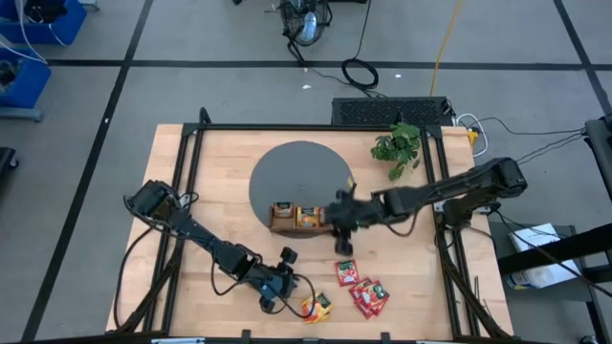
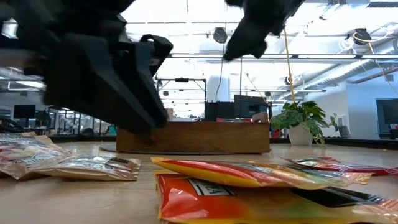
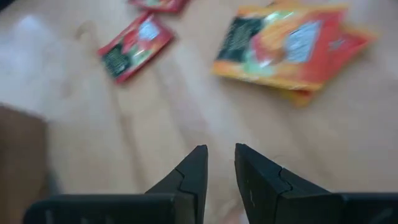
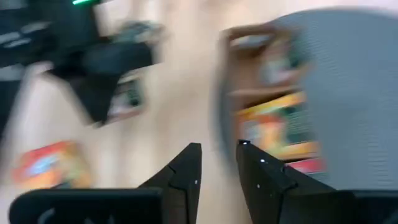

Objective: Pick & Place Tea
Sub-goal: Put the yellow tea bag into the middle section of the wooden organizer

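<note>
The left tool point(image 1: 279, 287) hangs low near the front edge of the tabletop point(image 1: 182, 182), just beside the orange-yellow tea sachets point(image 1: 316, 306); its wrist view shows its two fingers point(image 3: 194, 171) close together with only a narrow slit between them and nothing held. The right tool point(image 1: 342, 229) sits over the right end of the wooden tray point(image 1: 296, 219), which rests on the edge of a grey round mat point(image 1: 296, 172); its fingers point(image 4: 186, 168) also stand nearly together and empty. The tray already holds some sachets, while a cluster of red sachets point(image 1: 363, 291) lies loose on the wood between the tray and the front edge. The step in hand looks like a fresh pick by the left arm, and to do it well the tool would need to part its fingers wider before dropping, come down over one edge of the top orange-yellow sachet rather than its flat middle, and pinch a single packet, since these overlap and two could lift together. The foil is thin and slippery, so a firm, low pinch seems wise. Much is hard to read: the right wrist view is smeared, so which tray compartments are full cannot be told; the low view is largely blocked by a dark arm; and a potted plant point(image 1: 398, 148) at the back stands well apart from the work.
</note>
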`<state>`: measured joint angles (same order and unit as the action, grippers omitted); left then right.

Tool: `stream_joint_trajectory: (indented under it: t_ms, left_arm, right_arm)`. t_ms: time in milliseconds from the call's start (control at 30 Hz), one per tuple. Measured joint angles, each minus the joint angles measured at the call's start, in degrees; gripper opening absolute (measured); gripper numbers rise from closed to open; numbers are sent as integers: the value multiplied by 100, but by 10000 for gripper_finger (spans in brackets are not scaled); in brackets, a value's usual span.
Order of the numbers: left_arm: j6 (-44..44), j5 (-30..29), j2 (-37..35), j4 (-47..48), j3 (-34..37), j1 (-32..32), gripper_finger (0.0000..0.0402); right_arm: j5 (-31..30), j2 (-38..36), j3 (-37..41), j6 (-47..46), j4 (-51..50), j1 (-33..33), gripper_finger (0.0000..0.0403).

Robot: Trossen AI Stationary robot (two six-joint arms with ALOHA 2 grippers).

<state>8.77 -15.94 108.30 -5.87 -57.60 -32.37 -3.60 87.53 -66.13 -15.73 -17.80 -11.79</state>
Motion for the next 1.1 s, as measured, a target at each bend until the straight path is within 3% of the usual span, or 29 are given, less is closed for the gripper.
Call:
stream_joint_trajectory:
  t_ms: [100, 200, 400, 500, 600, 700, 867, 1000, 1100]
  left_arm:
    - [-45, 92, 4, 24, 0, -74, 88]
    - [-136, 92, 8, -132, 2, -187, 88]
    - [-324, 107, 6, -352, 0, -585, 88]
    - [-265, 29, 6, -919, 0, -786, 88]
    - [-274, -444, 51, -1632, -7, -914, 88]
    - [-454, -514, 182, -1638, -2, -897, 88]
    - [-612, -513, 462, -1923, -97, -808, 88]
    - [-771, -510, 649, -1478, -384, -752, 88]
    - [-765, -508, 817, -1293, -589, -745, 88]
  right_arm:
    - [539, 19, 34, -644, 105, -468, 95]
    - [582, 21, 245, -1325, 528, -963, 95]
    - [-562, 24, 1147, -2763, 1802, -1682, 90]
    - [-694, 30, 1746, -3190, 2765, -1914, 90]
    - [-1115, 121, 2353, -3626, 3909, -2126, 92]
    - [-1303, 409, 2649, -3832, 4831, -2284, 95]
    - [-1170, 1155, 2283, -4180, 5299, -2368, 95]
    - [-679, 1687, 1533, -4243, 4864, -2362, 95]
    - [-465, 1904, 999, -4381, 3927, -2376, 95]
